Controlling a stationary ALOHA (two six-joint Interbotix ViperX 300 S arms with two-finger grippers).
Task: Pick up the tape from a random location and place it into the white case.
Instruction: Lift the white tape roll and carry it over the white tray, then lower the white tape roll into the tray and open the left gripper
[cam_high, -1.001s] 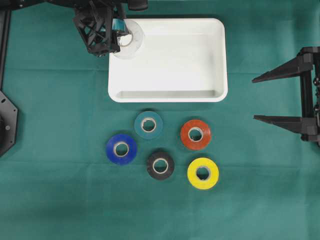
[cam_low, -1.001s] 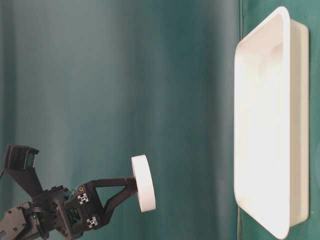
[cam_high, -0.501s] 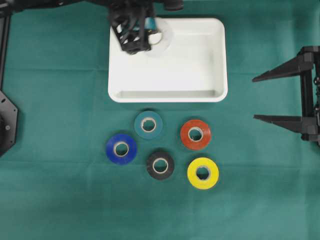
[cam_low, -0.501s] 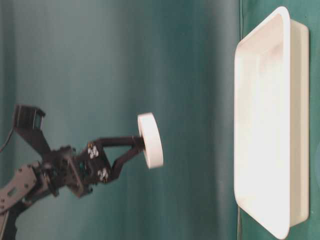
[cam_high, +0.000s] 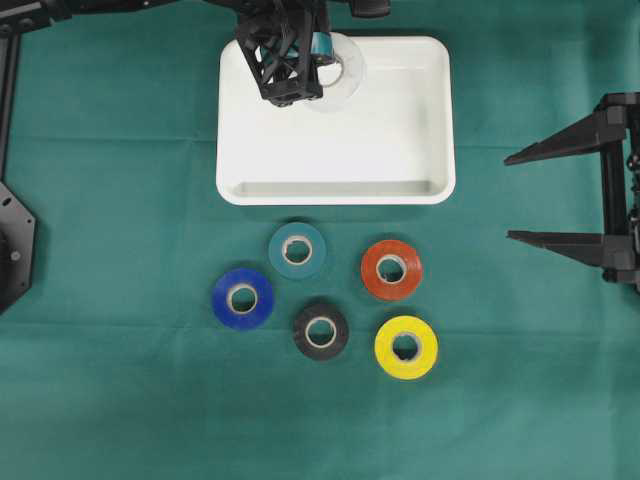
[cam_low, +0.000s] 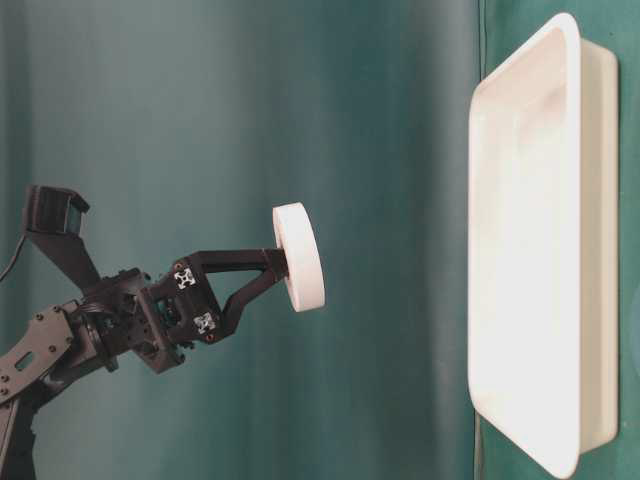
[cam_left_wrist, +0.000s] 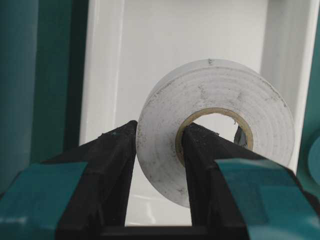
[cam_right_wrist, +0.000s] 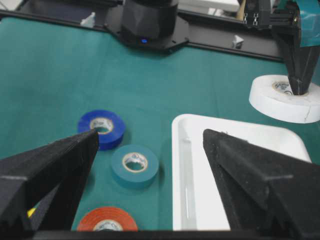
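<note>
White tape roll (cam_high: 340, 72) held in air above middle of far part of white case (cam_high: 420, 190), not touching it. L gripper (cam_left_wrist: 159, 145) clamped on roll wall: 1 finger outside, 1 inside core. Roll lies flat in overhead view. R gripper (cam_high: 520, 196) at table's right edge, jaws wide apart, nothing between them. 5 rolls on green cloth (cam_high: 120, 200) near case's front rim: teal (cam_high: 297, 250), red (cam_high: 391, 269), blue (cam_high: 243, 298), black (cam_high: 321, 330), yellow (cam_high: 406, 347).
</note>
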